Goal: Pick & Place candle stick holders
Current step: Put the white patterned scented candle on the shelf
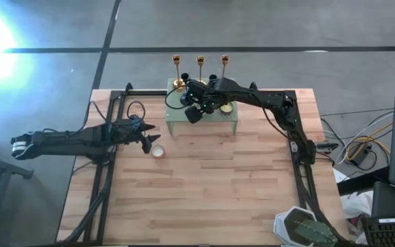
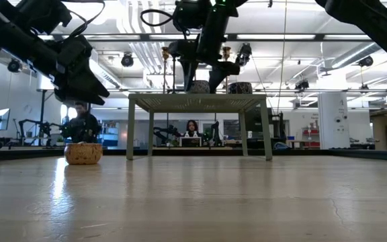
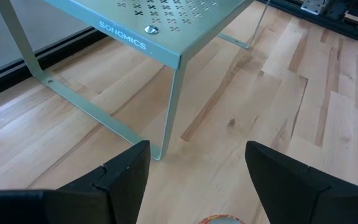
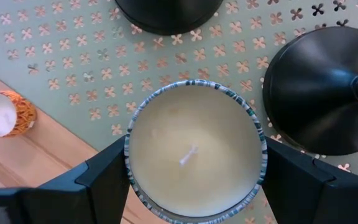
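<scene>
The right gripper (image 4: 191, 180) grips a white jar candle (image 4: 194, 149) over the green stand (image 1: 203, 118), beside two black candle stick holders (image 4: 325, 90). Three gold candle stick holders (image 1: 200, 68) stand at the bench's (image 1: 204, 192) far edge. The left gripper (image 3: 194, 171) hangs open above a small orange candle (image 1: 158, 151).

A robotics lab; other robot arms (image 2: 29, 128), ceiling ducting (image 2: 140, 54).
</scene>
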Action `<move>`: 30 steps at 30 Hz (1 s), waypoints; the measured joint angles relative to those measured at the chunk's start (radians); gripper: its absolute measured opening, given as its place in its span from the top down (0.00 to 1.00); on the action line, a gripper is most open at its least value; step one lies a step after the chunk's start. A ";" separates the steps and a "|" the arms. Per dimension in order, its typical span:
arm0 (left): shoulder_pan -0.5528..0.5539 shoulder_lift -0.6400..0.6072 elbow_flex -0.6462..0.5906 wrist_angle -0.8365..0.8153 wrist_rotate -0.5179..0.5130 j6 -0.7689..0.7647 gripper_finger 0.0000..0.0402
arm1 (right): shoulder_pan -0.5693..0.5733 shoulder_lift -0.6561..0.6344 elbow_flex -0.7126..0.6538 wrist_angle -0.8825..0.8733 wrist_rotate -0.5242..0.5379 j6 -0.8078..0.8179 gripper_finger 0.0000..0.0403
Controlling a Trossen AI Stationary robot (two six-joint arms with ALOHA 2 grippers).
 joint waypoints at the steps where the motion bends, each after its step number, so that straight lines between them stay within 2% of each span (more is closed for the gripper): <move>1: 0.000 0.000 0.000 -0.002 0.000 0.000 0.33 | 0.000 0.000 -0.001 0.000 0.000 0.000 0.29; 14: 0.000 0.000 0.000 -0.007 0.004 -0.003 0.33 | 0.000 0.000 -0.003 0.004 -0.001 -0.009 0.27; 24: 0.000 0.000 0.000 -0.012 0.004 -0.003 0.33 | 0.000 0.000 -0.004 0.004 -0.011 -0.046 0.14; 30: 0.000 0.000 0.000 -0.012 0.004 -0.003 0.33 | -0.003 0.000 -0.004 0.005 -0.011 -0.052 0.10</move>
